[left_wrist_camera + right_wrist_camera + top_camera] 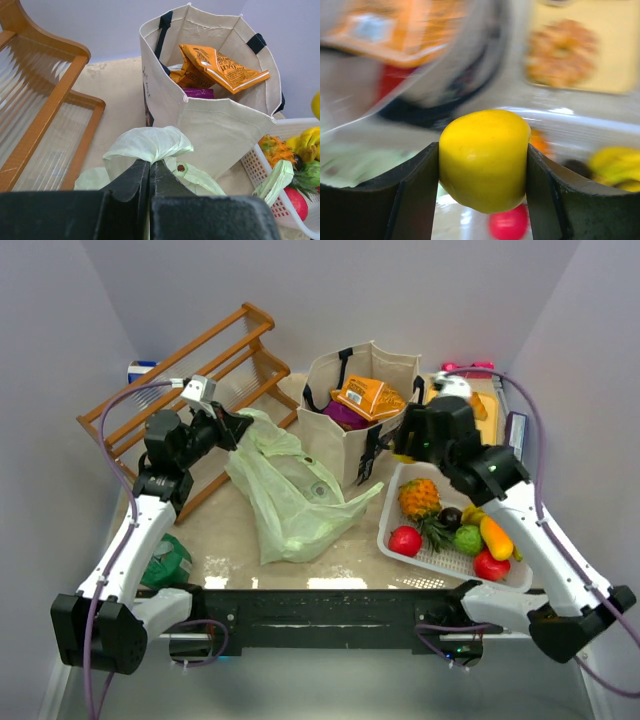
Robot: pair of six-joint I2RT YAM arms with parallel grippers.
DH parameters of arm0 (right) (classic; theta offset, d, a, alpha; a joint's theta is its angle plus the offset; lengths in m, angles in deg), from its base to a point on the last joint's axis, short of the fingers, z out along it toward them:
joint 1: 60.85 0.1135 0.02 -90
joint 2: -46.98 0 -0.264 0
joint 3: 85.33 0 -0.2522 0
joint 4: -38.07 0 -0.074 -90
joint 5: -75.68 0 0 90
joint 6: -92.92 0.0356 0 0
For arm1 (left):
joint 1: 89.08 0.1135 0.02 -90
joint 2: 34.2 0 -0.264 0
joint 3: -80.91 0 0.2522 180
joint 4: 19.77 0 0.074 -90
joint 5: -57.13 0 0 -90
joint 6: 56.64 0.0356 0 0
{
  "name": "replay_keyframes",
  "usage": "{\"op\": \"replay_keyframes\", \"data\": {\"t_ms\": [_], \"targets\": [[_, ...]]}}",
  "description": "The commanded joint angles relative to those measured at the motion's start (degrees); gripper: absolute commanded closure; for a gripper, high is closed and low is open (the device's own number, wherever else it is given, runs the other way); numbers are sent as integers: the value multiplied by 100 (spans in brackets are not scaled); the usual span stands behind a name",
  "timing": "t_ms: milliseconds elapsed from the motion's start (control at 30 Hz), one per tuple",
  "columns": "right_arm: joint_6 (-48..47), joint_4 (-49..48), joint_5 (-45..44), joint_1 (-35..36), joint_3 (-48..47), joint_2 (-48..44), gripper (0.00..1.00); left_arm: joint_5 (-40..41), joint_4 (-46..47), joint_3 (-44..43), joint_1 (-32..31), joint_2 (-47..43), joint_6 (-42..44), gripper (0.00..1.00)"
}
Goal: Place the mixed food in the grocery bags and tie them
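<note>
Right wrist view: right gripper [483,167] fingers clamped on yellow toy fruit [485,145], just right of canvas tote [345,445]. Left gripper [150,175] closed, pinching a fold of pale green plastic bag [147,142], left of tote. Rest of bag slumped against tote's near-left side. Orange packet [367,397] and purple packet [342,416] inside tote.

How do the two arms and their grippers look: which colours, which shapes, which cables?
The left arm and the right arm are built alike: white tube-like links joined by black, rounded joints. Thin purple cables loop along each arm. The left gripper and the right gripper each have two flat, matte black fingers.
</note>
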Motion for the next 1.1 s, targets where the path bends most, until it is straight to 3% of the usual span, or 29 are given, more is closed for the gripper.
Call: {"op": "replay_keyframes", "data": {"t_ms": [0, 100, 200, 600, 933, 1067], "targets": [[387, -1045, 844, 1634, -290, 582, 100, -138, 329, 14, -27, -181, 169, 100], [221, -1531, 837, 2374, -596, 1240, 100, -182, 347, 23, -27, -173, 169, 100], [80, -1769, 829, 2622, -870, 1918, 100, -217, 356, 23, -27, -181, 161, 100], [-114, -2595, -525, 2623, -985, 3378, 100, -332, 435, 58, -27, -190, 143, 100], [-351, -3035, 1766, 2632, -493, 3554, 100, -305, 435, 84, -27, -129, 169, 100], [-272, -2957, 2235, 2632, -343, 3562, 96, -305, 426, 75, -53, -58, 169, 100]]}}
